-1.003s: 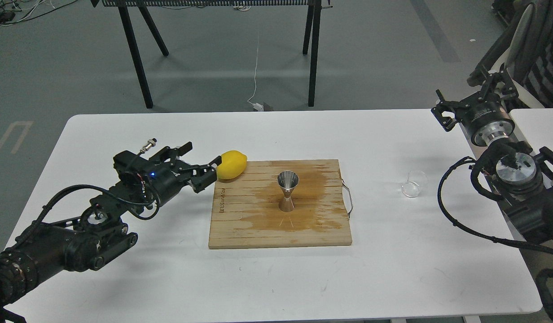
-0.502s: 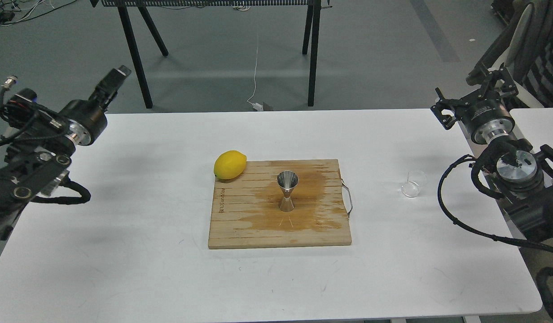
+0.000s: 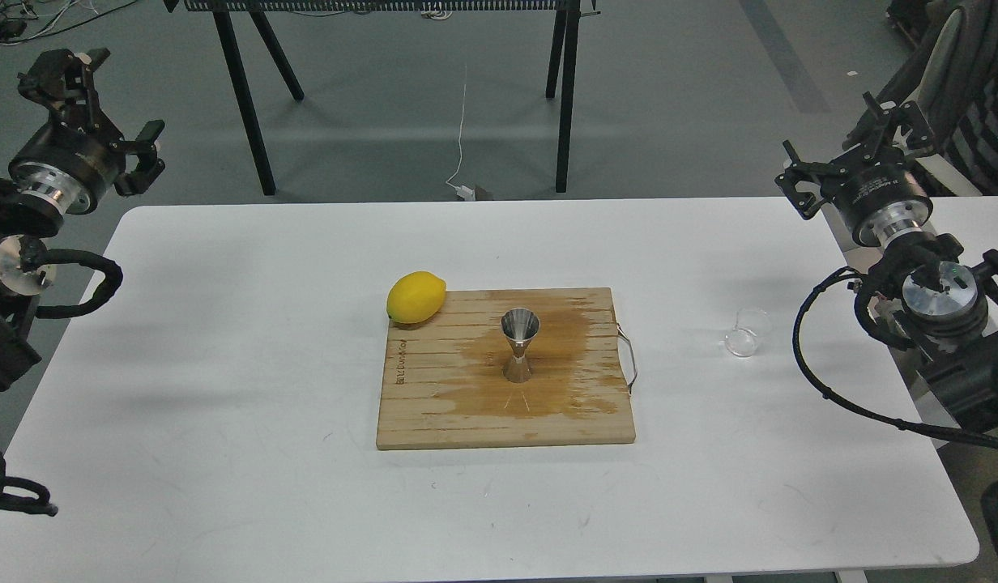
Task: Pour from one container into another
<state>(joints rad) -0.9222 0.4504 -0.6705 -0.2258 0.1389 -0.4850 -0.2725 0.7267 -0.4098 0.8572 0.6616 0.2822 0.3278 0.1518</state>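
Note:
The tiny clear glass cup (image 3: 746,333) sits on the white table, right of the wooden board, and nothing touches it. The steel jigger (image 3: 519,345) stands upright near the middle of the board, on a dark wet patch. My left gripper (image 3: 102,101) is raised beyond the table's far left corner, open and empty, far from both containers. My right gripper (image 3: 847,154) hovers past the far right corner, above and behind the cup, also open and empty.
The wooden board (image 3: 434,413) lies mid-table with a wire handle on its right side. A yellow lemon (image 3: 415,297) rests at its far left corner. Black table legs (image 3: 244,97) stand on the floor behind. My right arm's cables (image 3: 823,389) hang over the table's right edge.
My left arm has pulled back from beside the lemon, rising to the far left, off the table. The right gripper has shifted only slightly. Cup, jigger and lemon have not moved.

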